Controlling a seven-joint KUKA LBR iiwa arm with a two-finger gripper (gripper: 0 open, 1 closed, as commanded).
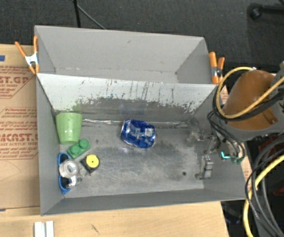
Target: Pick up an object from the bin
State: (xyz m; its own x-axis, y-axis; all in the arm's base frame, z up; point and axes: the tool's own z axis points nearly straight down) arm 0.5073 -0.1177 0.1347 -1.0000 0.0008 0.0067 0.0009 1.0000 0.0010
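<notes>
My gripper hangs low at the right end of the bin, close to the right wall. Its two metal fingers stand apart, open, with nothing between them. The nearest loose thing is a crumpled blue and white packet, lying on the bin floor near the back wall, well to the gripper's left. Bare floor separates the two.
At the left end lie a light green cup on its side, a small green capped piece, a yellow round thing and a blue and silver item. The arm with its orange cover and yellow cables rises outside the right wall.
</notes>
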